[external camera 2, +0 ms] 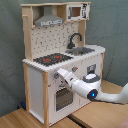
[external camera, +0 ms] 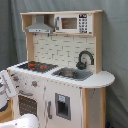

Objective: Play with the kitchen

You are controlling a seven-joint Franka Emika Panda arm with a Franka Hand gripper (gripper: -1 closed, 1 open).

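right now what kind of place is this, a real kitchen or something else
Probably a lab or studio set-up, not a real kitchen. The kitchen is a toy unit of white panels and light wood, it stands before a plain grey curtain, and a robot arm reaches toward its front.

Lighting is even and diffuse in both exterior views, with no single source identifiable. Both views are soft throughout, and fine detail on the kitchen is smeared. In the first exterior view, the arm at the left edge is blurred. In the second exterior view, shade lies under the hood, and a blue light glows on the arm. No strong glare appears.
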